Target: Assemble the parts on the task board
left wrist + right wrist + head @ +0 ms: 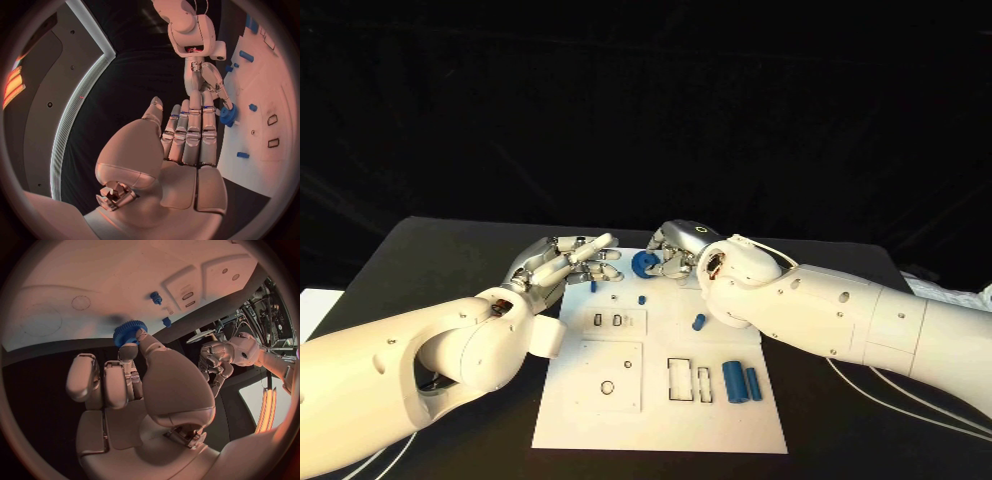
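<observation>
One blue gear (645, 263) in right hand (678, 250).

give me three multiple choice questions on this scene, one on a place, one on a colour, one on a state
1. Where on the task board do the two blue cylinders lie?
A. near edge, robot's right side
B. far left corner
C. off the board

2. What colour is the gear?
A. grey
B. blue
C. red

3. What is the right hand doing?
A. lying flat and empty
B. pinching the gear
C. holding a cylinder

Answers:
1 A, the head view shows them side by side near the board's lower right.
2 B, the right wrist view shows blue teeth.
3 B, its fingertips close on the gear, while the left hand holds nothing with its fingers straight.
</observation>
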### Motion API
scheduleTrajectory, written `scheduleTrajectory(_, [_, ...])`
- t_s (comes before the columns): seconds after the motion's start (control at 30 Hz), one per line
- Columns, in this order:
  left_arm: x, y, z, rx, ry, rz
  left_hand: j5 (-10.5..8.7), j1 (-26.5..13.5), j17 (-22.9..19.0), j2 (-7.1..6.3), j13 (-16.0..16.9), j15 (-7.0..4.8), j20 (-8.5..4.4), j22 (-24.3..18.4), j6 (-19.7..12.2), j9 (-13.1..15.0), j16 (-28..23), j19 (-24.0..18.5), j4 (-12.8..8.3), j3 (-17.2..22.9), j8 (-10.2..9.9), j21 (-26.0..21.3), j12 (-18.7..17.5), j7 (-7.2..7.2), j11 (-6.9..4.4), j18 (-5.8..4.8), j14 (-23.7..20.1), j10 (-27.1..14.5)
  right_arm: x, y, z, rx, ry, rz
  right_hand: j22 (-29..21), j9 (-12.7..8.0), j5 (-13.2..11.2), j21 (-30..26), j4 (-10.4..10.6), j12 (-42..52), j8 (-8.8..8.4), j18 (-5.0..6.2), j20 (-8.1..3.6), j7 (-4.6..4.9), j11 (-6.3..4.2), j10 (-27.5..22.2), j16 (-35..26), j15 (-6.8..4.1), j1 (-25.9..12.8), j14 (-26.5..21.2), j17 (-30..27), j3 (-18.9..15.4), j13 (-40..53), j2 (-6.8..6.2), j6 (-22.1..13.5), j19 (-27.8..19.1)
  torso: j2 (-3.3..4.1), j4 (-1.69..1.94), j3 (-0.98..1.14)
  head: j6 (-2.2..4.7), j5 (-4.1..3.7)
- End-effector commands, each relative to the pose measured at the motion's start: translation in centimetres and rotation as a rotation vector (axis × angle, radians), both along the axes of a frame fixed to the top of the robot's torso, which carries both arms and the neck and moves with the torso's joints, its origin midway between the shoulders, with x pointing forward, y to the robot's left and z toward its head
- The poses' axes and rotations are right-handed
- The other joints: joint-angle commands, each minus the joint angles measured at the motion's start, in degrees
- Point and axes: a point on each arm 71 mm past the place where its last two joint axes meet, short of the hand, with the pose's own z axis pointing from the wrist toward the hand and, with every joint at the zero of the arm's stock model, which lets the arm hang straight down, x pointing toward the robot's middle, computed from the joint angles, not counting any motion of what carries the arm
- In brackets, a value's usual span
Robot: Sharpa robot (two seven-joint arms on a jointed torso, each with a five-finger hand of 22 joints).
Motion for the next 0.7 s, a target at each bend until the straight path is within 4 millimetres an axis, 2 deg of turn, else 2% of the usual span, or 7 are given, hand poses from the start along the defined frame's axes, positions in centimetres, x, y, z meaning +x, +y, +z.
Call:
scheduleTrajectory(0.03, [0.0, -0.3, 0.1, -0.011, -0.006, -0.018, 0.04, 0.2, -0.1, 0.50, 0.1, 0.01, 0.04, -0.1, 0.2, 0.0, -0.3, -0.2, -0.3, 0.1, -0.3, -0.3, -0.2, 0.05, -0.15, 0.21, 0.2, 0.1, 0.1, 0.3, -0.3, -0.033, -0.002, -0.003, 0.0, 0.8, -0.3, 0.4, 0.3, -0.3, -0.03, -0.39, 0.08, -0.32, 0.00, 0.2, 0.2, -0.32, -0.6, 2.7, 0.0, 0.1, 0.1, 0.17, 2.9, 0.4, -0.01, 0.02, 0.06, -0.09, 0.01])
scheduleTrajectory(0.23, [0.0, -0.3, 0.1, -0.011, -0.006, -0.019, 0.04, 0.3, -0.1, 0.57, 0.1, 0.00, 0.03, -0.1, 0.2, 0.0, -0.4, -0.2, -0.4, 0.2, -0.3, -0.3, -0.2, 0.04, -0.16, 0.21, 0.2, 0.2, 0.0, 1.1, -0.6, -0.041, 0.005, 0.007, 0.0, 0.8, -0.3, 0.4, 0.4, -0.6, -0.17, -0.39, 0.10, -0.29, 0.02, 0.0, 0.1, -0.30, -0.7, 2.7, -0.1, 0.1, -0.1, 0.15, 2.8, 0.4, -0.01, -0.11, 0.13, -0.20, 0.13])
scheduleTrajectory(0.47, [0.0, -0.4, 0.1, -0.011, -0.006, -0.020, 0.04, 0.3, -0.1, 0.57, 0.1, 0.00, 0.03, -0.1, 0.2, 0.0, -0.4, -0.2, -0.4, 0.2, -0.3, -0.3, -0.2, 0.04, -0.16, 0.21, 0.2, 0.2, -0.1, 1.9, -1.0, -0.045, 0.012, 0.020, 0.0, 0.7, -0.3, 0.4, 0.5, -1.1, -0.38, -0.38, 0.12, -0.22, 0.06, -0.2, 0.1, -0.27, -0.8, 2.7, -0.2, 0.2, -0.4, 0.05, 2.7, 0.3, -0.05, -0.03, 0.13, -0.44, 0.22])
scheduleTrajectory(0.7, [0.0, -0.4, 0.1, -0.012, -0.005, -0.022, 0.04, 0.3, -0.1, 0.57, 0.1, 0.00, 0.03, -0.1, 0.2, 0.0, -0.4, -0.2, -0.4, 0.2, -0.3, -0.3, -0.2, 0.04, -0.16, 0.21, 0.2, 0.2, 0.1, 2.1, -1.2, -0.051, 0.016, 0.016, -0.4, 0.4, -0.4, 0.2, 0.5, -3.0, -1.38, -0.32, 0.27, 0.20, 0.38, -1.2, -0.1, -0.04, -1.2, 2.6, -0.3, 0.3, -1.8, -0.49, 1.6, 0.0, -0.08, -0.14, 0.15, -0.47, 0.29])
